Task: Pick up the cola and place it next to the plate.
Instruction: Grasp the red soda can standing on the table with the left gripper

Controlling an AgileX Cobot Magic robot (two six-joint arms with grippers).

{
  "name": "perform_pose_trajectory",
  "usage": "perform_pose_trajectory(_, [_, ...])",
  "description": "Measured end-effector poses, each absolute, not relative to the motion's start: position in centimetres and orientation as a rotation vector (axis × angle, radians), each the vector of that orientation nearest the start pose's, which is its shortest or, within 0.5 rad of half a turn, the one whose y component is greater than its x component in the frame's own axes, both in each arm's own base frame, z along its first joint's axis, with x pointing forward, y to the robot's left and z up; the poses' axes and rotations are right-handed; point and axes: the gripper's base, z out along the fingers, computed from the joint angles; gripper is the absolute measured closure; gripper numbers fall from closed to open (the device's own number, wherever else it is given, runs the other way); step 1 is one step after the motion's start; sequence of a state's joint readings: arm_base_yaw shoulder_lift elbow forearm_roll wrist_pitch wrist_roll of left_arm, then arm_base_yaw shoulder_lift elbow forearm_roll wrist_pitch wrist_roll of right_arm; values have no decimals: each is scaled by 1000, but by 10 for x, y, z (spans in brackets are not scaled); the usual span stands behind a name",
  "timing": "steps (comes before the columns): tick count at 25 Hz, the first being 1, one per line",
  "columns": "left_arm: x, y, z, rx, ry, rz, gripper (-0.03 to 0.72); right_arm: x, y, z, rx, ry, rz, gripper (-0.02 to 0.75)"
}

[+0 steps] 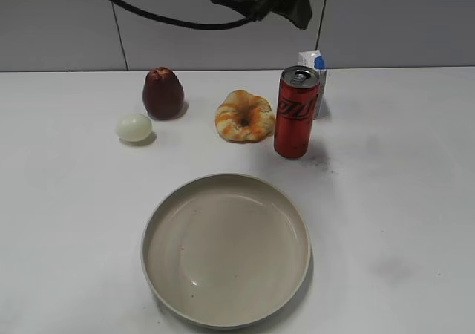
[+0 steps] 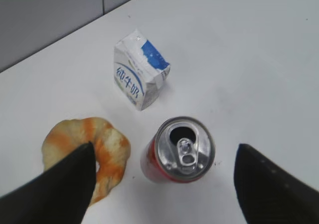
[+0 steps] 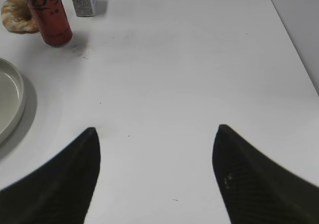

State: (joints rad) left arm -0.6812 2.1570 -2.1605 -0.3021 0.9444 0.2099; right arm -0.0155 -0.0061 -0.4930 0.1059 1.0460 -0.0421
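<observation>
Cola (image 1: 296,112) stands upright on the white bench (image 1: 401,171), a slim red can with black script and a silver pull-tab top, well behind the plate (image 1: 226,249) and a little to its right. Just beside it on the left lies a ring-shaped orange-and-cream pastry (image 1: 243,116); a small white-and-blue milk carton (image 1: 315,82) stands close behind it.

In the left wrist view the can's top (image 2: 183,148) sits between the two dark fingers of the left gripper (image 2: 164,184), nearer the right finger's side of the gap, with bare bench showing on both sides of it. Those jaws are spread wide and touch nothing; they hang above the can.

The right gripper (image 3: 155,176) is likewise spread apart over bare bench, holding nothing, well apart from the can, which shows at the far upper left of its view (image 3: 50,15), with the plate rim (image 3: 15,104) at the left edge.

Farther left on the bench sit a dark red fruit (image 1: 163,93) and a pale egg (image 1: 134,127).
</observation>
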Motion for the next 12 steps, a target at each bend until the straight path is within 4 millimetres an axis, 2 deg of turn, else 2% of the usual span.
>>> perform_pose_trajectory(5, [368, -350, 296, 995, 2251, -611, 24, -5, 8, 277, -31, 2027, 90, 203])
perform_pose_trajectory(12, [371, -361, 271, 1010, 2281, -607, 24, -5, 8, 277, -31, 2027, 90, 203])
